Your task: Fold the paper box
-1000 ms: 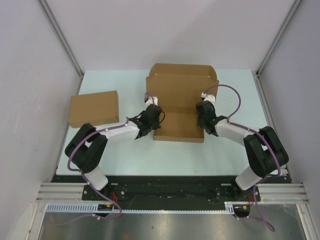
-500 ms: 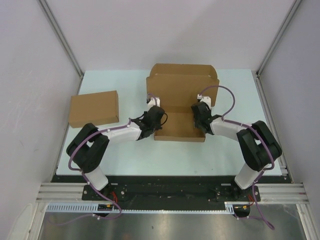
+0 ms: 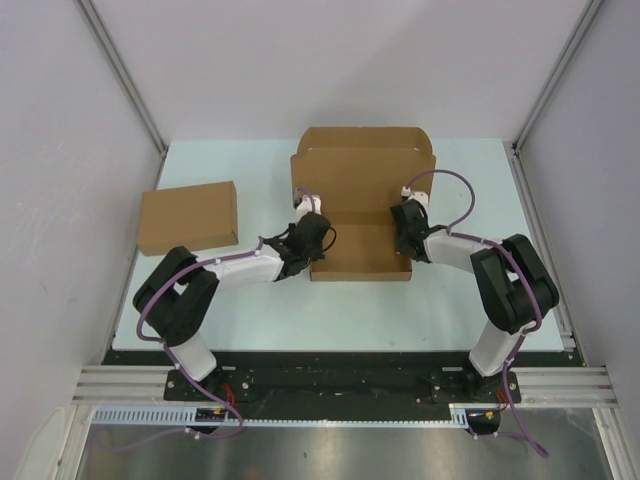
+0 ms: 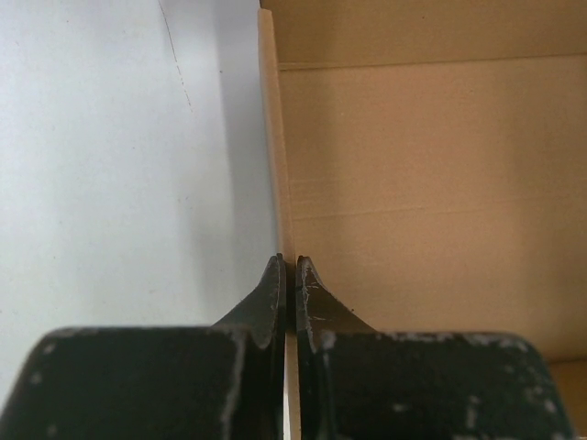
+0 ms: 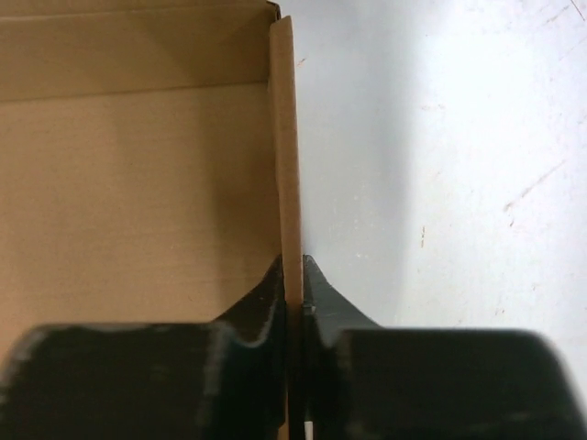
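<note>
Starting at the near edge of the table: both arms reach forward and inward from their bases, one to each side of the paper box, which sits on the table pretty much dead centre. The left gripper is on the box's left side wall, towards the front corner. In the left wrist view its two black fingers are pinched tight with only the thin cardboard edge between them, so it's fully clamped on that wall.

Same deal on the other side. The right gripper has the right side wall sandwiched between its fingers, closed down onto the cardboard with no gap showing. Both walls stand upright where they're held, and the box floor between them is bare brown cardboard.

Further back a crease runs across, then comes a bigger panel; can't tell if it lies flat or leans up. At the far end there's a flap with rounded corners. Off to the left, well apart from all that, a plain brown closed box sits by the table's left edge.
</note>
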